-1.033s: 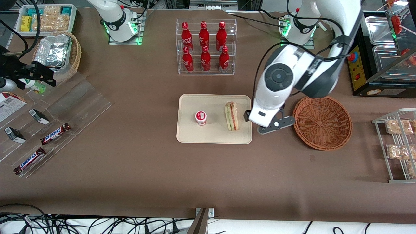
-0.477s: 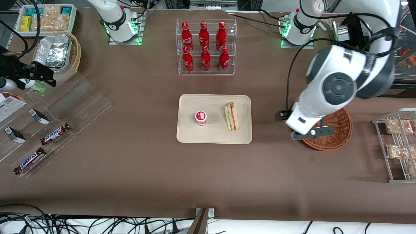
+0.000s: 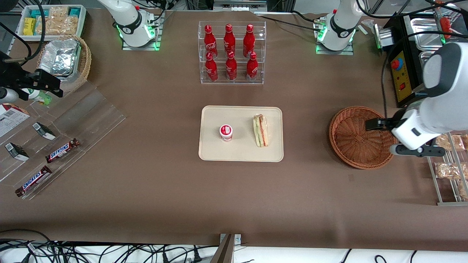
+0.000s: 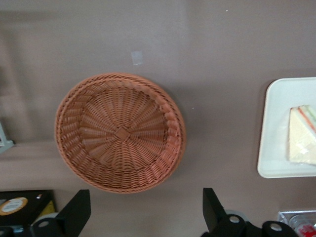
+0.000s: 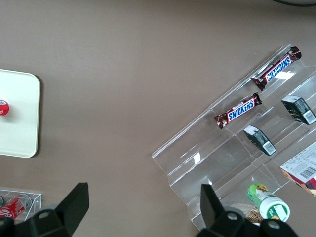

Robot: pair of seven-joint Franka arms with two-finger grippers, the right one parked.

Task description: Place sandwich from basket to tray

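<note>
Since the earlier frames, the left arm's gripper [image 3: 396, 137] has travelled from the tray's edge, across the reddish-brown wicker basket [image 3: 356, 146], to that basket's rim toward the working arm's end of the desk [image 3: 146, 190]; it now hangs above the rim, jaws spread apart and holding nothing (both black fingertips [image 4: 74, 212] show wide apart in the wrist view). Nothing lies in the basket [image 4: 120, 133]; the wrapped wedge sandwich [image 3: 260, 130] lies on the cream tray [image 3: 208, 149], near the edge closest to the basket, beside a small red-lidded cup [image 3: 226, 132] and apart from it. Judged from this layout, the transfer is not complete; the sandwich is still on the tray.
</note>
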